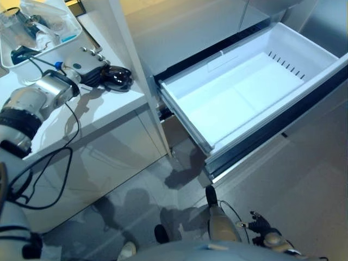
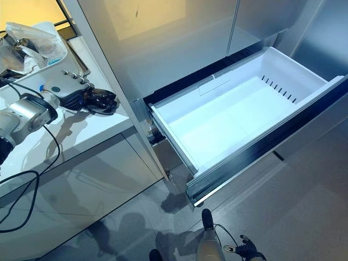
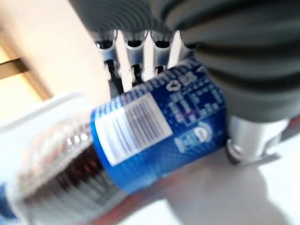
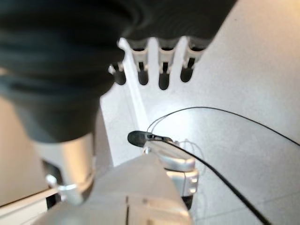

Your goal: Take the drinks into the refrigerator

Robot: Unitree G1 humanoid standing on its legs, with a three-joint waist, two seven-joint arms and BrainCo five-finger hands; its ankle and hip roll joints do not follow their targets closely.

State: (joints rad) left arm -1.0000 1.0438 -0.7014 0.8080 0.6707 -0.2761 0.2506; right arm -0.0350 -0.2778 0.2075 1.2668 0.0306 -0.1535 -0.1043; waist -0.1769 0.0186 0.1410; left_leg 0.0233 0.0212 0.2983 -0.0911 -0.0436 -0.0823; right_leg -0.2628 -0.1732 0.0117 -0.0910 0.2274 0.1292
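The refrigerator (image 1: 179, 32) takes up the upper middle and right of both eye views, and its lower drawer (image 2: 239, 117) stands pulled out, white and bare inside, running from the centre toward the upper right of the frame. At the left of the frame lies the white tabletop (image 1: 114, 95), with a white plastic bin (image 1: 70, 32) of oddments in the upper left corner.

The left robot hand (image 2: 81, 93) rests low on the tabletop near the edge that meets the refrigerator, so it is well to the left of the open drawer. Judging from that layout, the coming move turns on carrying the load rightward and downward across the frame, from the tabletop over the drawer's near left wall and into the white tub. The left arm is plainly the nearer one for this.

The eye views show only a dark shape at the fingers of that robot hand; the left wrist view shows what it is. A drink bottle (image 3: 140, 150) with a blue label and dark liquid lies crosswise under the fingers (image 3: 136, 70), which curl over its labelled body while the thumb (image 3: 248, 136) stands on the other side. Its long axis runs roughly across the palm, and the bottle lies nearly flat rather than upright, close over the tabletop.

The right robot hand (image 4: 159, 65) hangs over the grey floor (image 4: 243, 70) in its own wrist view, fingers straight and slack, holding nothing.
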